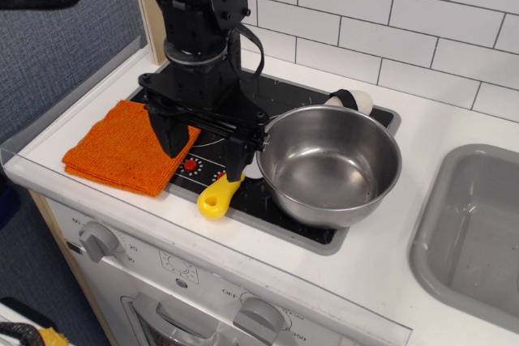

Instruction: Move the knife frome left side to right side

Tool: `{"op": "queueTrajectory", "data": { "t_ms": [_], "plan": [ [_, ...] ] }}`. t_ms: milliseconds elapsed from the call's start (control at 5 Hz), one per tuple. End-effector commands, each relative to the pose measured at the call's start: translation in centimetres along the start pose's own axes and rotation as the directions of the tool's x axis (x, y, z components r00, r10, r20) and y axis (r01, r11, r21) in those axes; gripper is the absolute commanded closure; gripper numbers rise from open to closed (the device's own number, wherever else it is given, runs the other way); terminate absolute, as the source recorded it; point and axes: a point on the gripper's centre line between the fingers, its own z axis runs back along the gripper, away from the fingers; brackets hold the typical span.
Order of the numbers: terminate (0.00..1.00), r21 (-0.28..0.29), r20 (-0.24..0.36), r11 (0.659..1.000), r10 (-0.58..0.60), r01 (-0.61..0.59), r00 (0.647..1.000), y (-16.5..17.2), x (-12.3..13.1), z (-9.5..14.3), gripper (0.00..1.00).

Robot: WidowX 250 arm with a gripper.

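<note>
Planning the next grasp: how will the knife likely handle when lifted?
The knife looks like rigid plastic, so probably stiff and light. Its chunky, glossy yellow handle may slip between the gripper fingers. Lying flat beside the steel bowl, it seems unlikely to roll.

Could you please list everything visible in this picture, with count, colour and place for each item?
knife: one, yellow handle, blade mostly hidden, at the front edge of the stovetop, left of the bowl
steel bowl: one, silver, on the right part of the stovetop
cloth: one, orange, folded, left of the stovetop
stovetop: one, black, set in the white counter
white and black object: one, behind the bowl, partly hidden
sink: one, grey, at right
knobs: two, grey, on the front panel
tiled wall: white, behind
hand: one, black, open, above the stovetop, one finger a little way above the knife handle
</note>
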Motion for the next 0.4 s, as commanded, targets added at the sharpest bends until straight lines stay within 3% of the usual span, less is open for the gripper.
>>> {"op": "queueTrajectory", "data": {
  "t_ms": [0, 200],
  "plan": [
    [0.00, 0.001, 0.027, 1.000, 0.002, -0.002, 1.000, 0.15, 0.00, 0.98, 0.00],
    [1.00, 0.001, 0.027, 1.000, 0.002, -0.002, 1.000, 0.15, 0.00, 0.98, 0.00]
  ]
}}
